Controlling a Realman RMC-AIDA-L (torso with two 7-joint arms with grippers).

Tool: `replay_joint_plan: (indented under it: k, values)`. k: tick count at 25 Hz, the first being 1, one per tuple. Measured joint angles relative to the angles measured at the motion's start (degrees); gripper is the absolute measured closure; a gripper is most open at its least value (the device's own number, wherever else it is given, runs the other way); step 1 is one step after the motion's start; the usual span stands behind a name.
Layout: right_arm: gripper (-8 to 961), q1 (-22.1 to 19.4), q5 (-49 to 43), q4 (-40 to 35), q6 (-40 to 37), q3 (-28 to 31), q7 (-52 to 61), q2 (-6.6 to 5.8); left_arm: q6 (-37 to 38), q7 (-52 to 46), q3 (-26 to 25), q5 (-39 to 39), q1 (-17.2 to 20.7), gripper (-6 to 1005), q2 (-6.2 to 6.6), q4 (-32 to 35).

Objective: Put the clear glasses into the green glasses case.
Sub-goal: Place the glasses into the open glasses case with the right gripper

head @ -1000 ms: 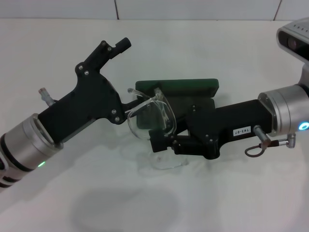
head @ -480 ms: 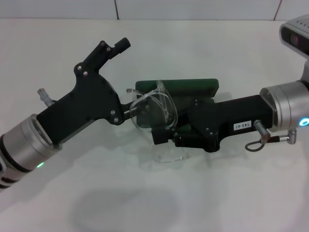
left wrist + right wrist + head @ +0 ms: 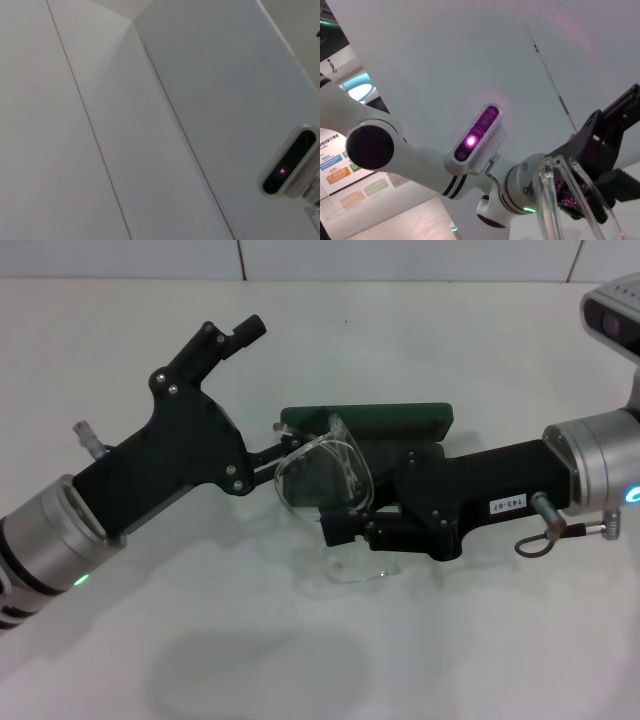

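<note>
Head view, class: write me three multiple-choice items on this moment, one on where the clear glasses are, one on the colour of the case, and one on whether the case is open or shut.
1. Where are the clear glasses?
A. Held up between the two grippers, in front of the case
B. Flat on the table beside the left arm
C. Lying inside the case

2. What colour is the green glasses case on its outside?
A. Red
B. Dark green
C. White

3. What state is the case in?
A. Shut flat
B. Open, lid raised
C. Upside down

Answers:
1. A, the left gripper meets the frame at one end and the right gripper is at its lower edge, with the lenses standing above the white table.
2. B, the lid shows dark green.
3. B, the lid stands up behind the darker base.
</note>
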Motion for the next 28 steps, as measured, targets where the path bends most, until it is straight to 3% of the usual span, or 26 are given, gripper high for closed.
replay_joint_plan:
  k: [8,11,14,15,17,20,24,28]
  values:
    - [833,-2.44,-0.14,-3.85,-1.15,0.09,-0.56,-1.33,-0.09,1.93,-0.55,-3.85,0.58,115,-0.21,-0.84]
    - [833,-3.9,-0.4,-7.0,-1.52,0.39,-1.15,-2.11,-0.03,1.98,-0.57,-12.66,0.59,115,-0.22,-3.5]
    - [833,-6.57,-2.66,-13.48,-1.53,3.83,-1.13,-2.88,-0.3,1.18,-0.54,-22.9,0.97,115,-0.01,-6.75]
    - [833,-7.58,-4.51,-16.42,-1.26,6.03,-0.71,-2.85,-0.3,1.18,-0.54,-22.9,0.97,115,-0.01,-6.75]
    - [833,-8.58,-9.23,-22.35,-0.3,9.82,1.53,-2.22,-0.61,-0.06,-0.54,-26.46,1.8,115,0.14,-7.63]
    - [833,-9.13,-19.76,-33.48,1.72,13.28,9.27,-0.29,-1.16,-3.33,-0.53,-30.58,3.9,114,0.19,-7.81]
    - [833,-9.97,-37.3,-52.21,6.51,11.75,21.98,3.15,-2.24,-8.92,-0.53,-33.79,6.39,115,0.37,-7.8]
    - [833,-7.11,-45.96,-57.67,11.24,6.06,30.86,2.95,-3.15,-11.26,-0.52,-34.32,8.57,120,0.4,-7.41]
